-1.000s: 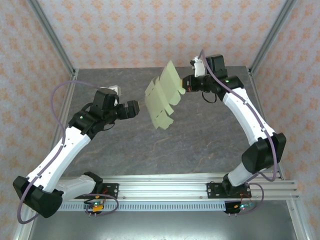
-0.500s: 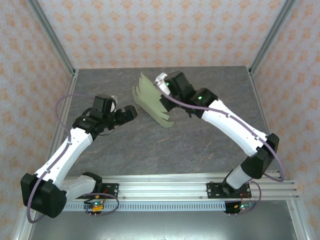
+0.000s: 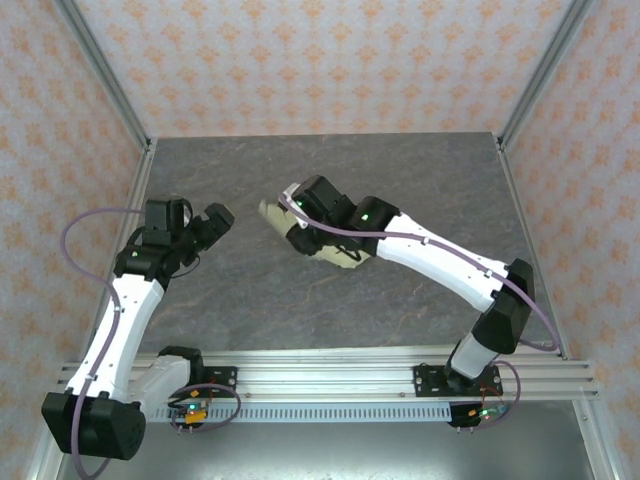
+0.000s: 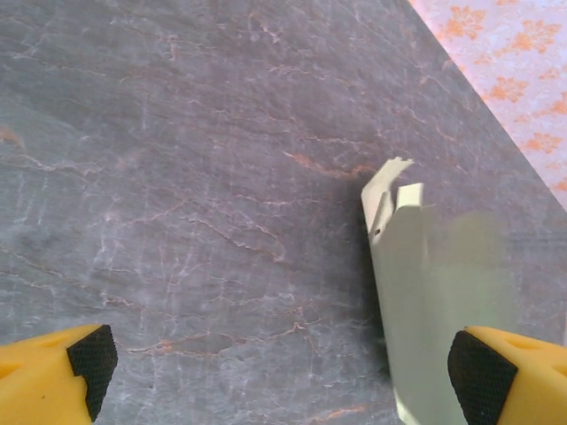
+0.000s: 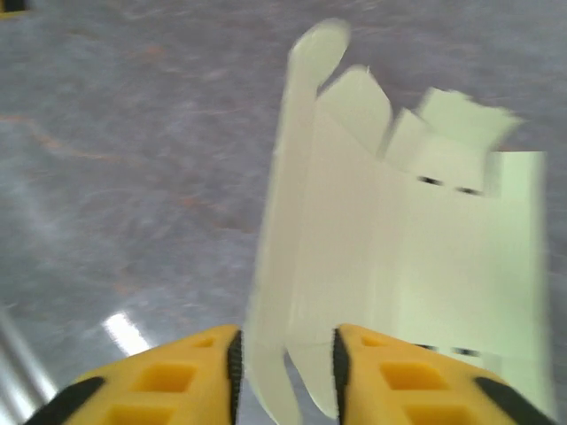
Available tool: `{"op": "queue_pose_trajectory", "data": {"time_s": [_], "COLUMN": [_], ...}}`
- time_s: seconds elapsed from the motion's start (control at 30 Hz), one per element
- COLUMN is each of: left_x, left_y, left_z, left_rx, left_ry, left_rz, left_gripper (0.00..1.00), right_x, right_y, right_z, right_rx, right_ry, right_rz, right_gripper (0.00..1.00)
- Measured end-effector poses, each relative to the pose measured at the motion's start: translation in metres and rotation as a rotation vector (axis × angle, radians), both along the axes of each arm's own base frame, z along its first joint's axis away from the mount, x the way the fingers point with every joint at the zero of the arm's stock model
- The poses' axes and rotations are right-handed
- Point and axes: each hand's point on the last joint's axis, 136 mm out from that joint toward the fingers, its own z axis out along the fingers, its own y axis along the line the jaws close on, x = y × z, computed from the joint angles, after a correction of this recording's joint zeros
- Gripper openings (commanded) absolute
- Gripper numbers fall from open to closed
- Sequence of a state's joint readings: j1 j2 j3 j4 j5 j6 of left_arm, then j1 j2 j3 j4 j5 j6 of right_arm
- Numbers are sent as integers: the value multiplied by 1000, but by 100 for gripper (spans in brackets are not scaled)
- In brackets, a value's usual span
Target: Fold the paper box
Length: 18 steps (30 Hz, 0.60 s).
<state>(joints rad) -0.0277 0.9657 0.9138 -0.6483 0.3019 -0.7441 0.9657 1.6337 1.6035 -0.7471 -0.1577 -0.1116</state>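
The paper box (image 3: 272, 212) is a pale green die-cut sheet with tabs, low over the middle of the table and mostly under my right wrist. In the right wrist view the sheet (image 5: 399, 248) spreads away from my right gripper (image 5: 283, 363), blurred. Its near edge sits between the parted jaws, with a gap showing beside it. From above, the right gripper (image 3: 298, 222) is over the sheet's left part. My left gripper (image 3: 218, 218) stands wide open to the left of the sheet, apart from it. Past its right fingertip (image 4: 483, 376) the sheet (image 4: 434, 292) stands nearly on edge.
The dark grey stone-patterned table (image 3: 400, 180) is bounded by patterned walls (image 3: 320, 60) at the back and sides, with metal corner posts (image 3: 110, 85). An aluminium rail (image 3: 330, 375) carrying both arm bases runs along the near edge.
My right arm has swung left and down, carrying the sheet from high at the back to low over the table's middle, and its jaws have parted. The left arm has drawn back to the left.
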Motion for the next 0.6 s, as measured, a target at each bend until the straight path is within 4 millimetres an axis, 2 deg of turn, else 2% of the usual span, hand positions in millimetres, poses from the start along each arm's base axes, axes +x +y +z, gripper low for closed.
{"op": "queue_pose_trajectory", "data": {"time_s": [0.1, 0.17, 0.27, 0.33, 0.47, 0.53, 0.6], "left_x": [-3, -5, -7, -7, -11, -12, -12], "left_y": [-3, -7, -10, -12, -26, -37, -48], "left_z": [-13, -22, -35, -44, -73, -82, -87], "left_rx": [-15, -28, -42, -49, -49, -37, -17], "left_ry": [36, 57, 82, 97, 160, 188, 198], "left_rz": [-14, -28, -41, -48, -107, -154, -207], "left_gripper": [100, 100, 100, 100, 100, 100, 100], "right_x": [-17, -23, -22, -12, 34, 59, 76], "right_y": [9, 7, -7, -24, -85, -118, -151], "right_z": [-15, -22, -16, -7, 1, -2, -13], "right_rx": [38, 44, 62, 87, 81, 70, 76], "right_ry": [94, 122, 119, 85, 4, -7, 25], "right_rz": [34, 38, 3, -52, -305, -485, -691], "right_gripper": [47, 52, 61, 65, 66, 65, 64]}}
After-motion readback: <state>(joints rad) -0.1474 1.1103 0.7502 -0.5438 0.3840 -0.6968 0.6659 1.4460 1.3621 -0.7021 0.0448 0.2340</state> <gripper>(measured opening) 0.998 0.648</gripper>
